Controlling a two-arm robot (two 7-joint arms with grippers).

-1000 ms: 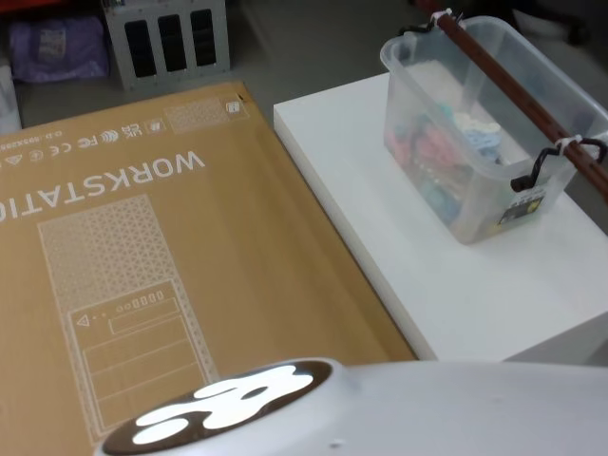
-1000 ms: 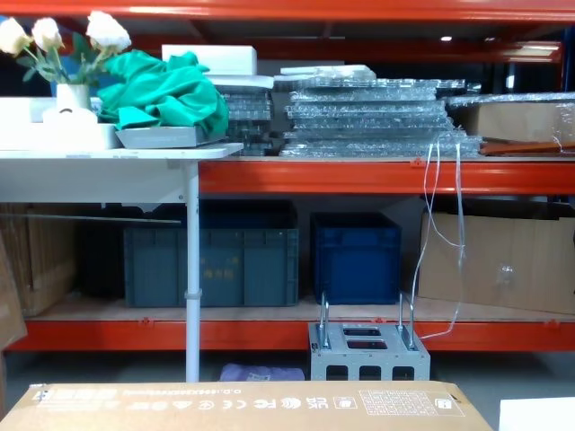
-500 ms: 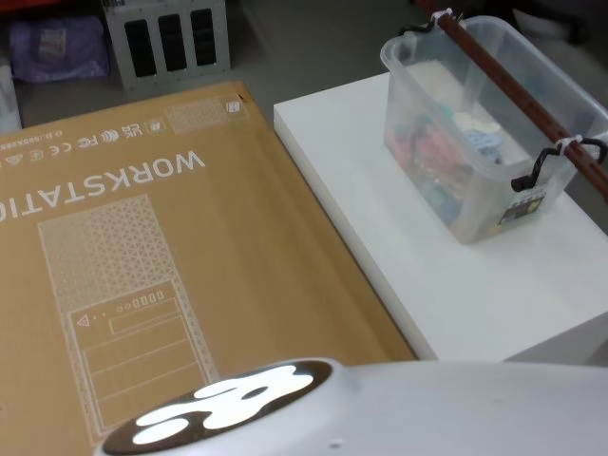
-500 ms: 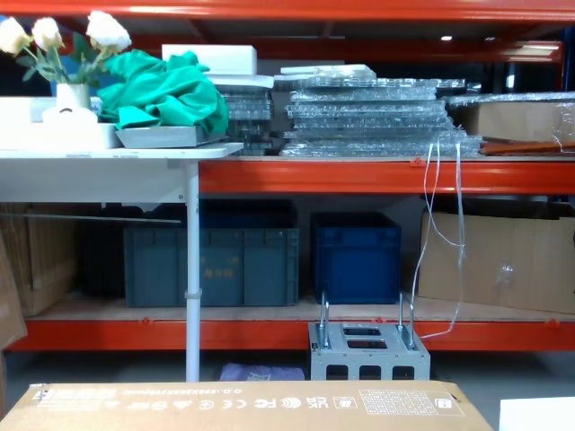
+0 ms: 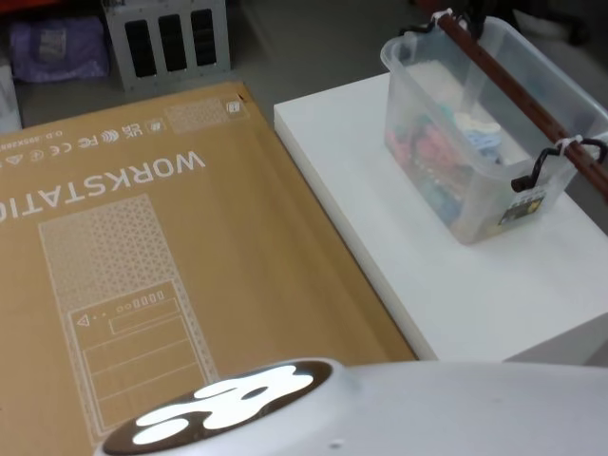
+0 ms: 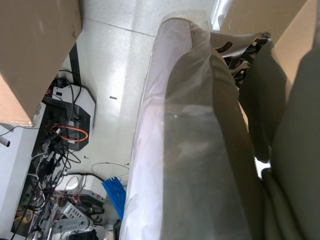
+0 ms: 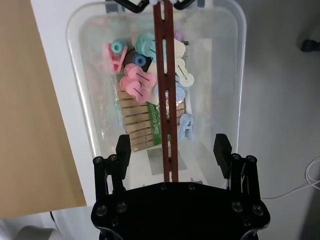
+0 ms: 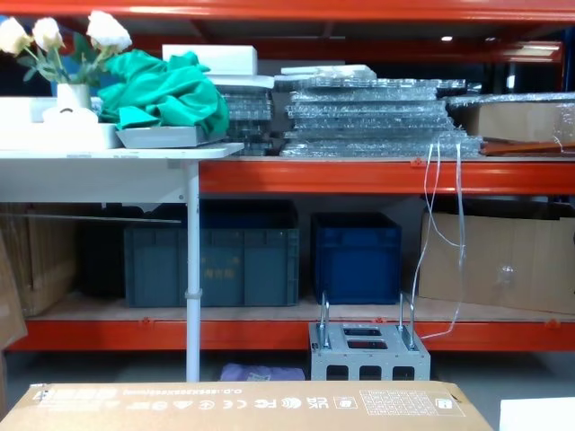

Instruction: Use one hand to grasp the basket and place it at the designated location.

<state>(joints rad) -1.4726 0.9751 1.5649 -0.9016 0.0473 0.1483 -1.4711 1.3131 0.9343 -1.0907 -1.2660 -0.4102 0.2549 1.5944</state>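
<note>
- Task status: early stage. The grasp is not yet made, and the lift, the carry and the placement are all outstanding.
- Task object: the basket [image 5: 423, 161] stands upright on the white table [image 5: 456, 294], toward its far right part and just beside the table's right edge. The large cardboard box [image 5: 190, 266] marked WORKSTATION lies flat to the left of the table.
- Basket contents: pink plastic clips [image 7: 137, 82], pale blue ones and a row of wooden clothespins [image 7: 137, 122] lie loose inside. I judge the load light but free to shift if the basket tilts.
- Handle: the red-brown wooden bar [image 5: 513, 90] runs lengthwise over the rim. A white zip tie [image 5: 567, 144] fastens it at the near end.
- My right gripper [image 7: 172, 147]: it is positioned over the near half of the basket [image 7: 82, 100] with its fingers [image 7: 123, 145] spread wide. The bar [image 7: 165, 75] runs between them, roughly centred, and neither finger touches it.
- Limitation: the wrist view looks straight down, so I cannot tell whether my fingers are level with the bar or above it.
- Done so far: alignment over the handle, as judged from the centring.
- Remaining steps: descend if required, close on the bar, raise the basket level, move it to the designated location, set it down and release.
- Designated location: nothing on the table or the box marks it.
- Left arm: its wrist camera faces the floor [image 6: 115, 65], so I judge it parked at my side.
</note>
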